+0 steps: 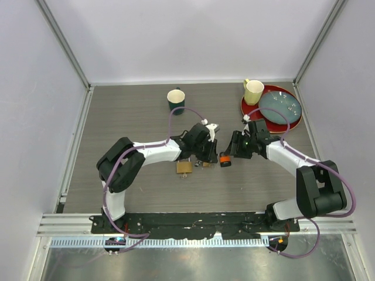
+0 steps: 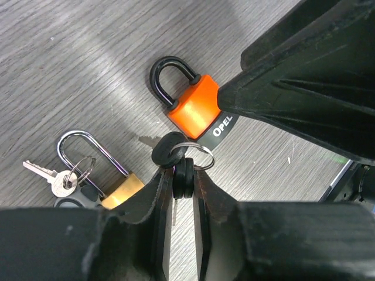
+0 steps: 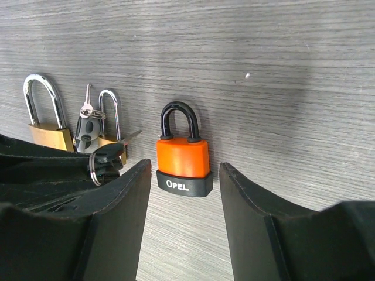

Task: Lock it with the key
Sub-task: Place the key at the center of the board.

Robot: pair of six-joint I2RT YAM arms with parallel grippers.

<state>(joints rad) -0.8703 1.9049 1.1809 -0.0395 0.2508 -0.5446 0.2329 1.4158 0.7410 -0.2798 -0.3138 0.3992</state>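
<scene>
**Reporter:** Nearest, the left tool (image 2: 183, 177) is pinched tight on the black-headed key (image 2: 171, 150), its ring hanging free. What could spoil this?

**Editor:** The key may twist in that narrow pinch. Just beyond it, the orange padlock (image 2: 196, 111) lies flat on the desk (image 2: 70, 58). The right tool (image 3: 184, 170) stands half open at its base, gripping nothing, so a push could skid the padlock away.

Wooden table (image 1: 140, 117): a dark green mug (image 1: 176, 99) is standing upright at the far centre. A yellow mug (image 1: 254, 91) is standing at the far right, at the far-left rim of a red plate (image 1: 280, 88) that is carrying a teal plate (image 1: 281, 107). Near the middle, a large brass padlock (image 1: 184, 167) is lying flat, with a smaller brass padlock (image 2: 120, 188) and its ringed silver key (image 2: 41, 171) lying just to its right.
</scene>
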